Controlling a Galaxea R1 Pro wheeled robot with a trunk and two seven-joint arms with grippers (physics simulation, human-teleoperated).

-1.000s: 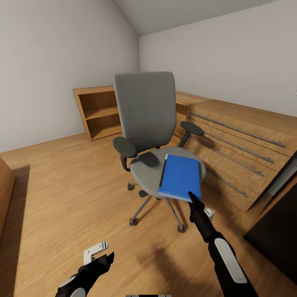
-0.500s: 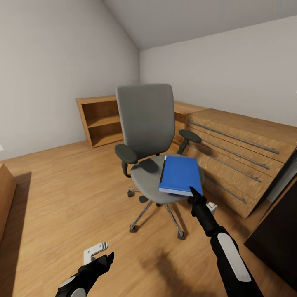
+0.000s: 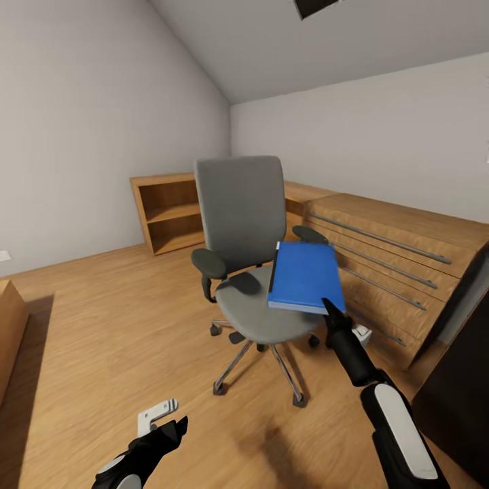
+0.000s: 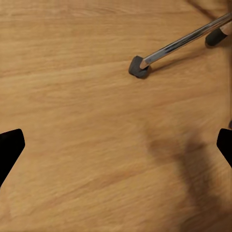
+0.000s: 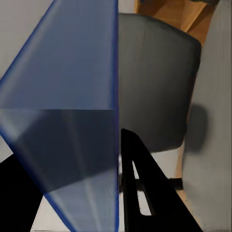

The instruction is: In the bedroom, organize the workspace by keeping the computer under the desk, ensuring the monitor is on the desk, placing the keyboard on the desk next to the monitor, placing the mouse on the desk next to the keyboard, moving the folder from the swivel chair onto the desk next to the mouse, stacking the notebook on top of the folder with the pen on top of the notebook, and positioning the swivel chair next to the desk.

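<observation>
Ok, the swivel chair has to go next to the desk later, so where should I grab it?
Probably by an armrest. The swivel chair faces the robot, and its near armrest sticks out as a narrow pad that a pincer could close across from above. The backrest is too broad. The right pincer holds the folder, so use the open left pincer.

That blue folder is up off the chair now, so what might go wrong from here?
The right gripper pinches the folder only at its near edge, so most of it hangs out unsupported; it may tilt or slip free on the way to the desk. The folder also sits close above the swivel chair armrest, so a careless swing might knock it and roll the chair.
</observation>
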